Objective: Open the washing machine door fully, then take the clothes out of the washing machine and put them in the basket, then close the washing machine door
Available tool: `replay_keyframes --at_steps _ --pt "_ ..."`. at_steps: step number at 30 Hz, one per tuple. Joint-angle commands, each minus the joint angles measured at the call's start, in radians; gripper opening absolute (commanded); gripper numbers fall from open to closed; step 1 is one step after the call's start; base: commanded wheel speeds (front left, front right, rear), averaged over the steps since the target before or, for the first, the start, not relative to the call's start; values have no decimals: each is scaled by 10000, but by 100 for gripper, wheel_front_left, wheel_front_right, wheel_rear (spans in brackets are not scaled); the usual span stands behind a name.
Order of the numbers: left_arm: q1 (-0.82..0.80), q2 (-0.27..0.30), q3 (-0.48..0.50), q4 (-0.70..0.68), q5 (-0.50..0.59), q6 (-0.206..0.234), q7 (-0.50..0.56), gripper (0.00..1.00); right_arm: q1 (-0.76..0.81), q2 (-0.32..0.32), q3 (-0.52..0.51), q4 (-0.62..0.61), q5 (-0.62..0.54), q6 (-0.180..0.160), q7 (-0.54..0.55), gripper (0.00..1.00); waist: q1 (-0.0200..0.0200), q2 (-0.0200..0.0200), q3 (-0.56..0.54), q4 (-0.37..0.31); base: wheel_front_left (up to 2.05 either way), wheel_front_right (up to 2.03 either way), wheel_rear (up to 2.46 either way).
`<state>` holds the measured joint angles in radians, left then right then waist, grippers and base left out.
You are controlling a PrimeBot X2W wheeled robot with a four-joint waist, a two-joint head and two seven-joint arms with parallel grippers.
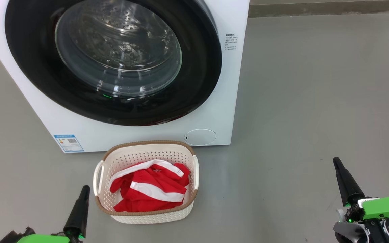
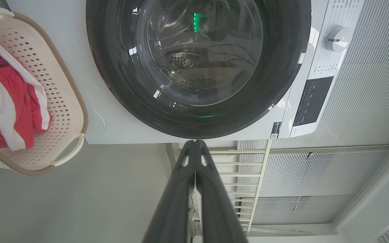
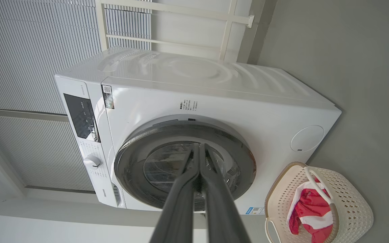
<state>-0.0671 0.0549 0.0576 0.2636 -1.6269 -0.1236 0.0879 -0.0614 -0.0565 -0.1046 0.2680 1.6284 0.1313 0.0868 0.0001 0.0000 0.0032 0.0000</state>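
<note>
Clothes [image 1: 150,190] lie in basket [image 1: 147,144] between left pincer [image 1: 85,188] and right pincer [image 1: 336,161], both pressed together.

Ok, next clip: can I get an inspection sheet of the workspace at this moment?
surface: smooth grey floor
job's things: washing machine door shut; red clothes in the basket, set on the floor before the washing machine
clutter: nothing seen
grippers: left gripper and right gripper shut, empty, apart from the basket
cables: nothing seen
surroundings: ribbed wall panels, white rail frame behind the machine
</note>
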Motion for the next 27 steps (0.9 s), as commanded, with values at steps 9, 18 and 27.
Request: replay_keyframes --at_steps 9,18,27 --pt "-392 99 363 -191 18 -71 93 0 -443 -107 140 -245 -6 -6 78 0 0 0 0 0 0 0 0" --pt "-394 83 386 -190 37 -71 112 0 -446 -88 114 -244 -28 -6 99 0 0 0 0 0 0 0 0" --pt "-396 68 407 -190 55 -71 129 0 -448 -71 90 -242 -48 -6 118 0 0 0 0 0 0 0 0"
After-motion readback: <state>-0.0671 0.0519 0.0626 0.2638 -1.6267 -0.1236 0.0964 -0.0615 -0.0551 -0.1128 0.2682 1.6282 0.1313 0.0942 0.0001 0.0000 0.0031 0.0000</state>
